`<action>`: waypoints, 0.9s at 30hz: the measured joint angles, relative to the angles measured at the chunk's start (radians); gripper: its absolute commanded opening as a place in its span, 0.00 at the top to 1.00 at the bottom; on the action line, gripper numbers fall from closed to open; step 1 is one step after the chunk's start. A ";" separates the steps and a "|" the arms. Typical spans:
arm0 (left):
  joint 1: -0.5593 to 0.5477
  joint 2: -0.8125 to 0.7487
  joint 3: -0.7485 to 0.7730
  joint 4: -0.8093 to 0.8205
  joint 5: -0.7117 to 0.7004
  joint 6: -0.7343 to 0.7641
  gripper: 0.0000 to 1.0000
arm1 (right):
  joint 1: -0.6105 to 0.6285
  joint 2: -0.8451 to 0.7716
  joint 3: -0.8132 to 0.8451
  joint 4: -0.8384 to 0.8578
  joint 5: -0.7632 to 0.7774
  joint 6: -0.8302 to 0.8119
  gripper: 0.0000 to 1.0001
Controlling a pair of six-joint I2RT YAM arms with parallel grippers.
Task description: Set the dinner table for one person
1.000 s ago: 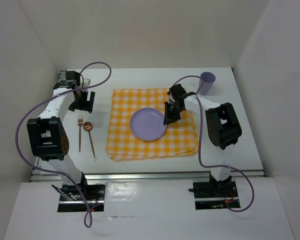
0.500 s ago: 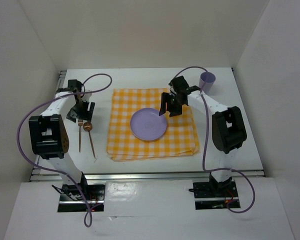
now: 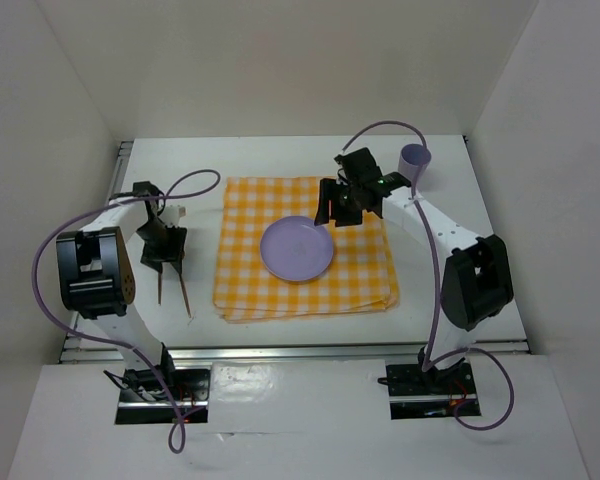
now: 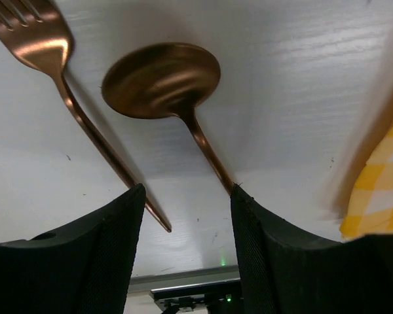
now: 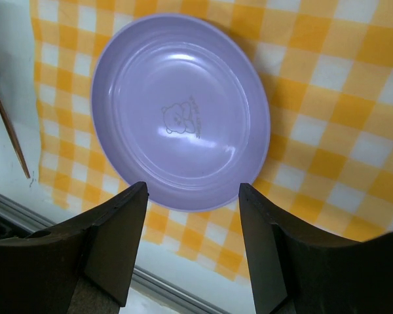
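Note:
On the white dinner table lies a yellow-and-white checked cloth with a lilac plate on it, also in the right wrist view. A copper fork and copper spoon lie left of the cloth. My left gripper is open low over their handles, holding nothing. My right gripper is open and empty above the plate's far right edge. A lilac cup stands at the back right.
White walls enclose the table on three sides. A metal rail runs along the near edge. The cloth's corner shows at the right of the left wrist view. Purple cables loop off both arms.
My left gripper has moved toward the near side, down over the fork and spoon. My right gripper has lifted off the plate and drawn back toward the far side.

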 measured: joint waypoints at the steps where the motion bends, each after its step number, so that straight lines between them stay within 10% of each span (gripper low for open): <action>1: -0.001 -0.007 -0.010 -0.001 0.010 0.000 0.36 | 0.008 -0.004 -0.004 -0.001 0.003 0.001 0.35; 20: -0.111 0.021 -0.043 0.058 -0.077 -0.010 0.45 | 0.028 -0.021 -0.032 -0.021 0.054 0.027 0.36; 27: -0.108 0.047 -0.041 0.054 -0.084 -0.004 0.85 | 0.028 -0.051 -0.032 -0.021 0.071 0.027 0.37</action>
